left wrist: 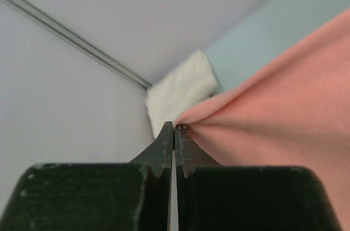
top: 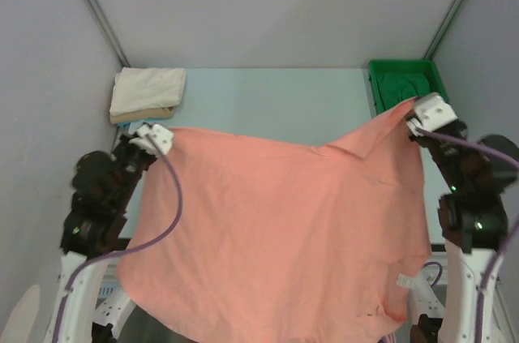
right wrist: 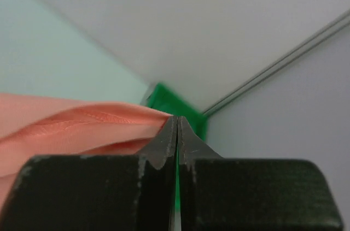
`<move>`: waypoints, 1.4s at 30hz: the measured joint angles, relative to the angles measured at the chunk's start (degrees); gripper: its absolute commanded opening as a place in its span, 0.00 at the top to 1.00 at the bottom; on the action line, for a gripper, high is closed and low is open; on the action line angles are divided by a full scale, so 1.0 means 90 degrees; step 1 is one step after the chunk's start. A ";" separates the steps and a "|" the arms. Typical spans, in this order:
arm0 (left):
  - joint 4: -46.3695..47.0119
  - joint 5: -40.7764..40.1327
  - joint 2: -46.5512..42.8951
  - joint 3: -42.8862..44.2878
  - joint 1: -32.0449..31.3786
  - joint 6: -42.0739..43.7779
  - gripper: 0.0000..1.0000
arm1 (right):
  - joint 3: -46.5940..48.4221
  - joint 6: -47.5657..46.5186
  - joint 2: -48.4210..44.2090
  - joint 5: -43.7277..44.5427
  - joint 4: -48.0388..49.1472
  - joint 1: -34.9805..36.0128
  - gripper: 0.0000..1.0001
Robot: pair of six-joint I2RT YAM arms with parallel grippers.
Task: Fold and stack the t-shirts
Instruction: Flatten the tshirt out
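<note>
Top external view shows me the pink shirt (top: 284, 229) held up and spread between the two arms. Its far edge stretches from the left gripper (top: 166, 136) to the right gripper (top: 411, 118), and the rest drapes toward me over the near part of the table (top: 276, 96) and down between the arm bases. Both wrist views confirm the holds: the left gripper's fingers are pressed together on a bunched corner of cloth, and the right gripper's are pinched tight on a folded hem. I judge this a light, limp, thin knit. It sags along the held edge, dips into a crease toward the right side, and puckers into radiating wrinkles at each pinch, so it will take whatever shape gravity gives it and hold none of its own. It isn't fragile, but it could slip out of so narrow a pinch if I pull the edge too taut, and it would likely drag and bunch if I slid it across the table. Corners and hems are the places to grip, where doubled fabric gives the fingers something to bite. The small white label (top: 405, 280) low on the right suggests the neck is at the near end. A pile of folded shirts (top: 147, 92), white on tan, sits at the far left corner, well apart from the green tray (top: 405, 83) at the far right.
</note>
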 measured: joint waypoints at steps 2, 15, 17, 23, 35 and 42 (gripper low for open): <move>0.0369 -0.0138 0.0175 -0.1069 0.0002 0.0095 0.99 | -0.1005 -0.0160 0.0136 0.0012 0.0087 0.0000 1.00; 0.4039 -0.0427 0.4354 -0.3075 0.0464 0.0478 0.99 | -0.2997 -0.0175 0.3439 0.0493 0.2358 0.0291 1.00; 0.4432 -0.0418 0.4998 -0.2871 0.0617 0.0430 0.99 | -0.2837 -0.0177 0.4119 0.0682 0.2827 0.0522 1.00; 0.5272 -0.0427 0.6266 -0.2152 0.1020 0.0265 1.00 | -0.1899 -0.0180 0.6086 0.1103 0.3847 0.0908 1.00; 0.5962 -0.0597 0.8102 -0.0367 0.1166 0.0313 1.00 | 0.0726 -0.0192 0.8276 0.1503 0.4442 0.0843 1.00; 0.6037 -0.0495 0.8038 -0.0447 0.1183 0.0036 1.00 | 0.0544 -0.0168 0.8364 0.1751 0.4546 0.0993 1.00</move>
